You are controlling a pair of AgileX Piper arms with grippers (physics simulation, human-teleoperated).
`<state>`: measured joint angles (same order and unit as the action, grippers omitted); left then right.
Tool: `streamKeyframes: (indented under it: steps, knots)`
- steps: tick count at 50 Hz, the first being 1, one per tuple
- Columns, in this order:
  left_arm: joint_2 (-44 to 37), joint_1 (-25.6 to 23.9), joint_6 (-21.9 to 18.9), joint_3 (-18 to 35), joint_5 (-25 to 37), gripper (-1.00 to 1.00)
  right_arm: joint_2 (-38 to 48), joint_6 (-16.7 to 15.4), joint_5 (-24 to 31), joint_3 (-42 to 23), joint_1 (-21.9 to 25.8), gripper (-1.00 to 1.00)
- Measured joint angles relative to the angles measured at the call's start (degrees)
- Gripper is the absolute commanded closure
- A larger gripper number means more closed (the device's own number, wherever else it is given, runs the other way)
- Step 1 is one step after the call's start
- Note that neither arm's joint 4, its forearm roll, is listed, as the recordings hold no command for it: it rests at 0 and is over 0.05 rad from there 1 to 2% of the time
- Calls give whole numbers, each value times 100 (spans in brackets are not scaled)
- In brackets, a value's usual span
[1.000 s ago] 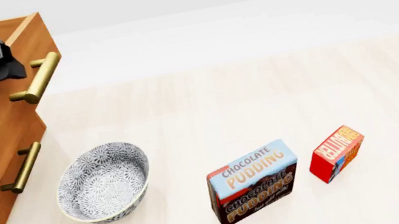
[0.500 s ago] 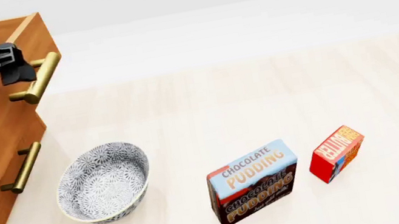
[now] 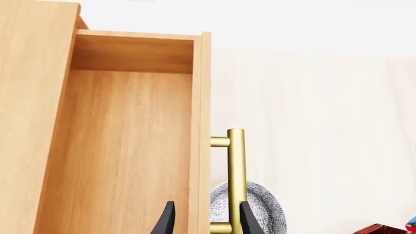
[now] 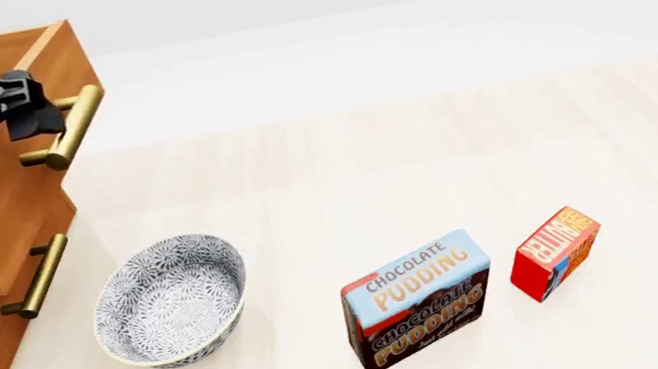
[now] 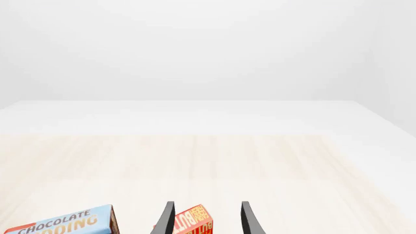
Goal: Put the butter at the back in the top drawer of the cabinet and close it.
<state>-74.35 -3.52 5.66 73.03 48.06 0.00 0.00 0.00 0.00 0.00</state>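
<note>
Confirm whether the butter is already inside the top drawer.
No: the butter lies on the table beside the pudding box, and the open top drawer shows only bare wood.

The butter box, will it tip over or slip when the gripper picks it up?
The butter box lies flat and level on the table, so a sideways push would probably slide it rather than tip it. It looks like a stiff carton with flat faces, which should suit the right gripper, whose open fingers frame it. Being small, it is likely light.
</note>
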Motion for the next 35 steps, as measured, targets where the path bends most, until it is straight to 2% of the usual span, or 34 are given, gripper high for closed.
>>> streamKeyframes:
  steps: [35]
  knots:
    - [126,-182,-102,-122,-39,-100,0,0,0,0,0,-100]
